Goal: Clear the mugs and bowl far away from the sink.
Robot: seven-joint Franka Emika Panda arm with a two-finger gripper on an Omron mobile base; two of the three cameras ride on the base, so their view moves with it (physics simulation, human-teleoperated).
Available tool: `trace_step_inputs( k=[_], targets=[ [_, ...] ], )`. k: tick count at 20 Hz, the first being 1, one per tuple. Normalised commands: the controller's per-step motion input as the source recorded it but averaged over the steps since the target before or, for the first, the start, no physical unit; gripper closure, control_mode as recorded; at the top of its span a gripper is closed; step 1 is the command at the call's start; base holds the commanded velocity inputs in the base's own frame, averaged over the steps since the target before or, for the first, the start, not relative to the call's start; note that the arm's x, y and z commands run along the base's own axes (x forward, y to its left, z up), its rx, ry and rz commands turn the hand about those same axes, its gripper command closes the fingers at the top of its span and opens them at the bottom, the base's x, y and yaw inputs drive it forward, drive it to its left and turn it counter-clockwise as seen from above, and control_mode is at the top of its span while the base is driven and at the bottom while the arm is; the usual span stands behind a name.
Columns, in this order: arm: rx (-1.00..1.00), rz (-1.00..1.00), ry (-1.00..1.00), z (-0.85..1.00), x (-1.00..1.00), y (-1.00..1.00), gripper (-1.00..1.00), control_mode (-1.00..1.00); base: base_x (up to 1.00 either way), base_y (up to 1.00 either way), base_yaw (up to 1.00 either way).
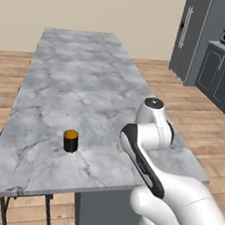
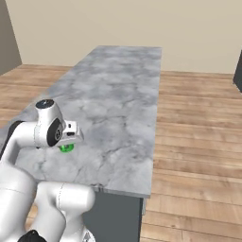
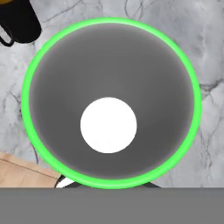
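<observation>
Looking straight down the hand view, we see the green mug [image 3: 109, 57] dead under the gripper, rim ringing the frame, so it lies directly below us along the hand's axis. Jaws are squeezed nearly together; we judge they pinch the mug's wall, though contact is hidden. Mug is held up above the near edge of the marble counter [image 1: 78, 80]. The black mug [image 1: 70, 140] stands just beside, to the arm's left.

Smooth grey-veined marble counter [image 1: 78, 80]; wood-plank floor [image 2: 198, 123].
</observation>
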Motion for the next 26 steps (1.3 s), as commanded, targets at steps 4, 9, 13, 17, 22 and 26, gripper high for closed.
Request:
trace_step_inputs(
  k=[4,9,13,17,22,26],
  targets=[
    [0.0,0.02,0.0,-0.32,0.29,0.0,1.0,-1.0,0.0,0.0,0.0],
    [0.0,0.01,0.0,-0.35,0.35,0.0,1.0,-1.0,0.0,0.0,0.0],
    [0.0,0.0,0.0,-0.29,0.31,0.0,1.0,-1.0,0.0,0.0,0.0],
    [0.0,0.0,0.0,-0.26,0.27,0.0,1.0,-1.0,0.0,0.0,0.0],
    [0.0,0.0,0.01,-0.16,0.22,0.0,1.0,-1.0,0.0,0.0,0.0],
    [0.01,0.0,0.04,-0.2,0.19,0.0,1.0,-1.0,0.0,0.0,0.0]
  ],
)
